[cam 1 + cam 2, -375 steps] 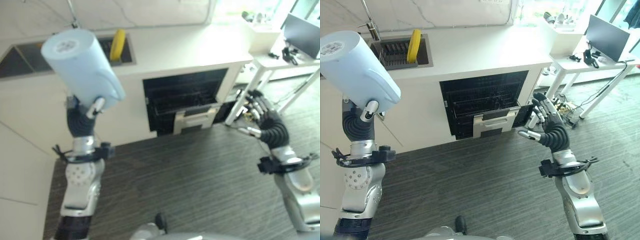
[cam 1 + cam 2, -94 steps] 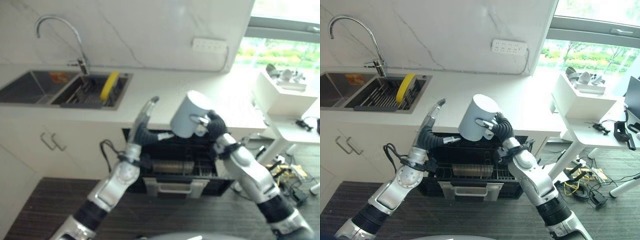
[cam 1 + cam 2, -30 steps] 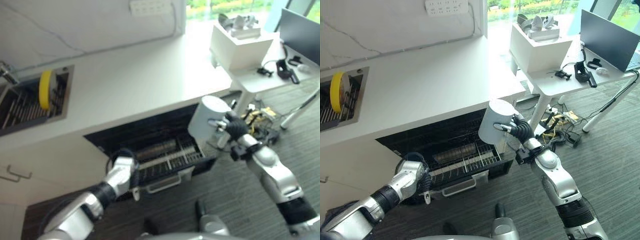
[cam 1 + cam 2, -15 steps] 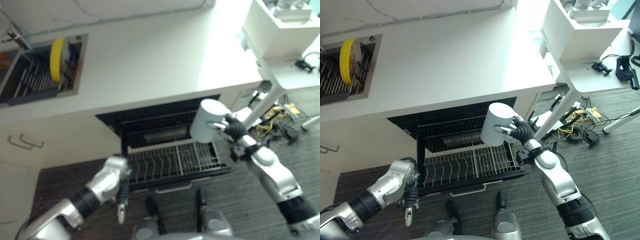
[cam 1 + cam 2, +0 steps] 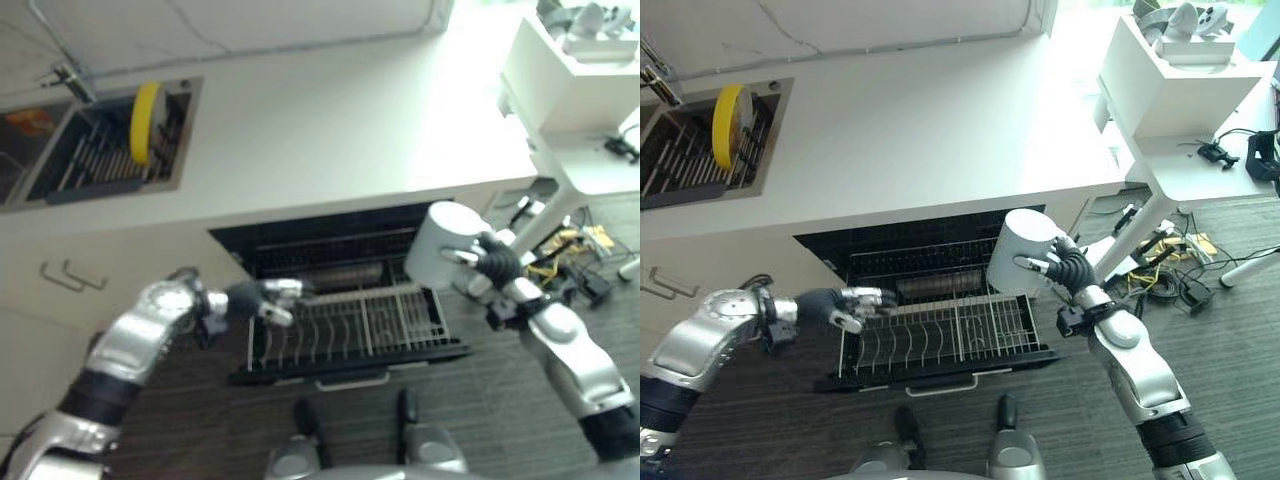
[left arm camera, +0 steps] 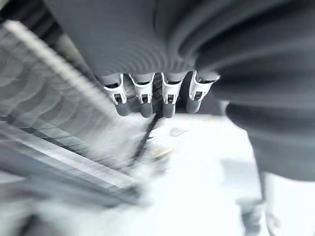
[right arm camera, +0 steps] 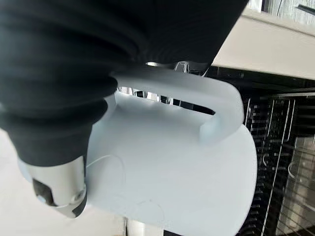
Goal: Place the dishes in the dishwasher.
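Mug [image 5: 1025, 252] first: a pale blue-grey one, big, carried by the right hand [image 5: 1068, 266] with its fingers curled round the handle, thumb against the side. It hangs tipped over, mouth turned away from the hand and toward the dishwasher, held up above the far right corner of the pulled-out rack [image 5: 940, 338]. From where I stand that tilt looks deliberate, a way to get the cup upside down before it goes onto the wires, though that is my reading of it.

Across from that hand, the left hand [image 5: 862, 298] reaches in at the rack's far corner, next to the dark opening of the dishwasher [image 5: 920, 240]. Its fingers appear straight and relaxed, lying along the rack's top edge; the wrist view is smeared, so I would not swear whether they touch the wire or sit just off it. I take it the hand is there to steady the rack or keep it out.

The rack stands empty, nothing yet loaded. Well beyond the left hand, up on the white surface [image 5: 920, 120], a yellow plate [image 5: 730, 112] stands on edge in the sink's drainer [image 5: 700, 150], presumably next in line. The mug needs lowering between the tines without catching its handle.
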